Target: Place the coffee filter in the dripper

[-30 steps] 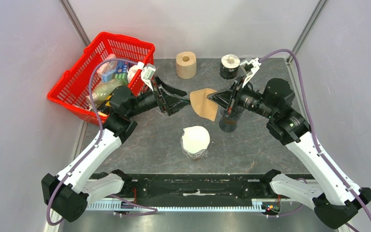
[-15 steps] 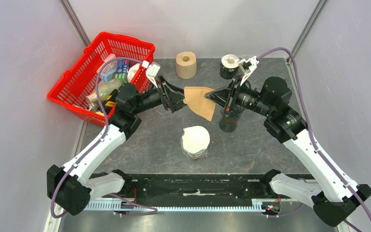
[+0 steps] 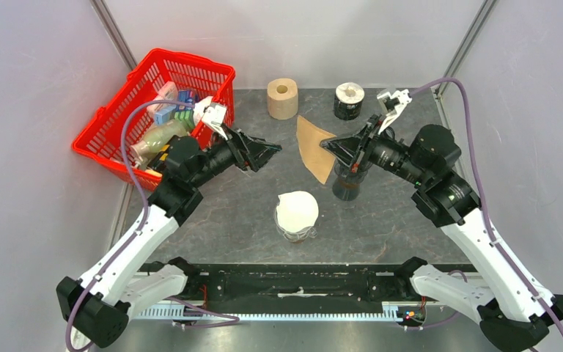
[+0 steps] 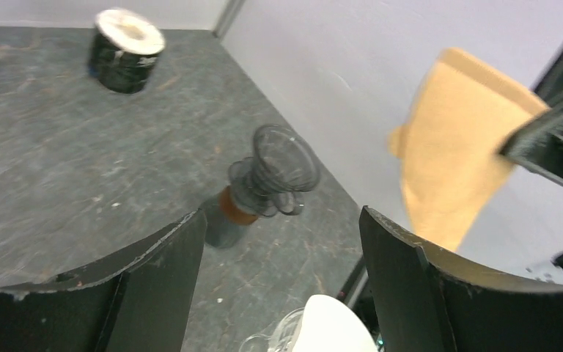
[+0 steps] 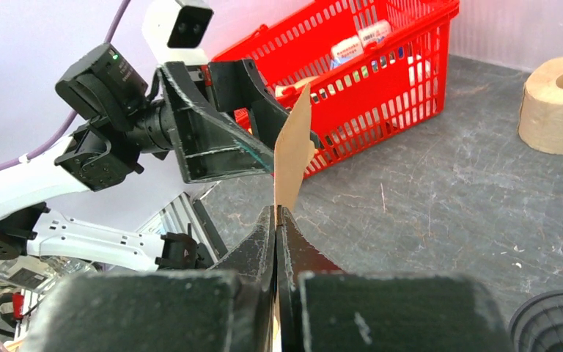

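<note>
My right gripper is shut on one edge of the brown paper coffee filter, which hangs in the air above the table's middle; the right wrist view shows the filter edge-on between the closed jaws. The dark funnel-shaped dripper sits on a dark bottle with a brown band, just below the right gripper and partly hidden by it. My left gripper stands open and empty, a short way left of the filter, apart from it.
A red basket with several packets stands at the back left. A tan roll and a black roll with a white top stand at the back. A white cone on a glass vessel sits at the front middle.
My left gripper has drawn back to the left, away from the filter. The right gripper has barely moved, but the filter now hangs more edge-on.
</note>
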You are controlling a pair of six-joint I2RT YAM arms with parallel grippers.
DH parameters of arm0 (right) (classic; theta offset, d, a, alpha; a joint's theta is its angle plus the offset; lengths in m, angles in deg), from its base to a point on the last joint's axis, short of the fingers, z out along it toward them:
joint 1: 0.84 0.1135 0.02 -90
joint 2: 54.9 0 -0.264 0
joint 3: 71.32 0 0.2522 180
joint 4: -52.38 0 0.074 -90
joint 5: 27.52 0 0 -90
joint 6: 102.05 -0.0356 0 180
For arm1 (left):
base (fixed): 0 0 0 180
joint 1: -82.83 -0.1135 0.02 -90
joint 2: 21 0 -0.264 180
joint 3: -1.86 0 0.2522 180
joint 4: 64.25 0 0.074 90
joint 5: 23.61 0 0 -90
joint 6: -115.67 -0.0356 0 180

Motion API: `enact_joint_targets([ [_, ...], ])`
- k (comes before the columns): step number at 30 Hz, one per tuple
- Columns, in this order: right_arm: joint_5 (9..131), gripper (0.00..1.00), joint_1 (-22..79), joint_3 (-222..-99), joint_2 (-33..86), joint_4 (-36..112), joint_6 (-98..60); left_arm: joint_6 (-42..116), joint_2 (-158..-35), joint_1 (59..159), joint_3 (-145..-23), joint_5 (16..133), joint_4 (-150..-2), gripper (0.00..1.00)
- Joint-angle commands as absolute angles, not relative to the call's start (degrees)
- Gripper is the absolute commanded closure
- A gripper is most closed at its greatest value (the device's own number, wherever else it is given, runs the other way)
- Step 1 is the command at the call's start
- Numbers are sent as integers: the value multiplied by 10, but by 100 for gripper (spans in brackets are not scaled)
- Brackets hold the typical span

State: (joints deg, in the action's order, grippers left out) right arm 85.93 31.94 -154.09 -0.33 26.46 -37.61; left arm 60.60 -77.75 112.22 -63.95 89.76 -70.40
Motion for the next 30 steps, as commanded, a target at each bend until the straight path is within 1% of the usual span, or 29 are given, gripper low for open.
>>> enact_joint_targets([
  [1,854,100,319,-1549,-19,262,-362,562,-750,1123,-634,812,-755,16],
  [12,867,100,319,-1550,-13,259,-365,611,-781,1123,-657,897,-678,15],
  [19,870,100,319,-1552,-6,255,-363,637,-791,1123,-662,930,-630,15],
  [30,882,100,319,-1553,-2,262,-366,655,-831,1123,-679,939,-609,16],
])
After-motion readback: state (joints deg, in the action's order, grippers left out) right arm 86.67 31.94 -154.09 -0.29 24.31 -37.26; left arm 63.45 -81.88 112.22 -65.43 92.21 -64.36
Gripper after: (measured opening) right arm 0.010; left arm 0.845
